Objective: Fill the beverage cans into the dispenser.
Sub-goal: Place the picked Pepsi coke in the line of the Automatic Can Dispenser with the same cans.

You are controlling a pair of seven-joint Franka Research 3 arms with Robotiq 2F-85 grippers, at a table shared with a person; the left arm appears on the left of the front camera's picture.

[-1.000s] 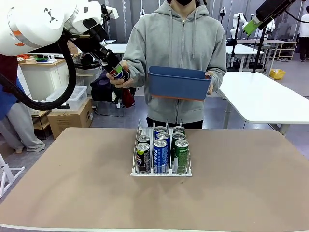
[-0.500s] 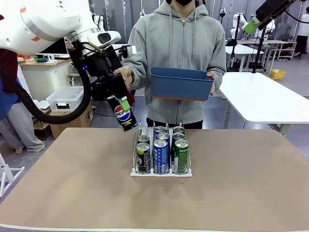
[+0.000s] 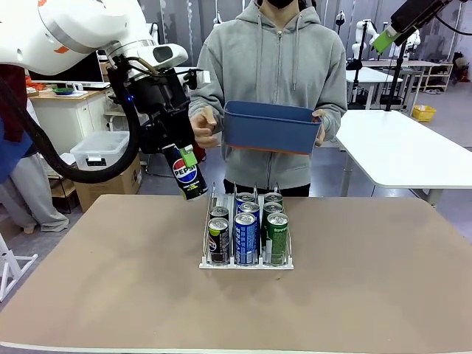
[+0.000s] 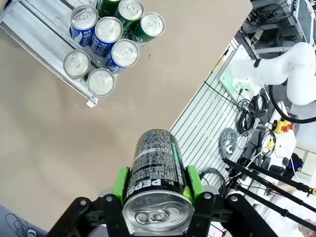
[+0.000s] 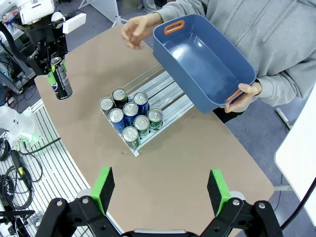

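Observation:
My left gripper is shut on a black Pepsi can, holding it in the air just left of the dispenser's back end; the left wrist view has the can upright between the green pads. The dispenser stands mid-table with several cans: black ones in the left lane, blue ones in the middle, green ones on the right. High up at the far right, my right gripper is seen; in its own view the gripper is open and empty above the table.
Across the table a person holds an empty blue bin in one hand; the other hand hangs open just behind my left gripper. Brown tabletop spreads around the dispenser. Another white table stands at the back right.
My left gripper took the Pepsi can from the person's hand and carried it down toward the dispenser. The person's hand has come off the can and drawn back toward the bin.

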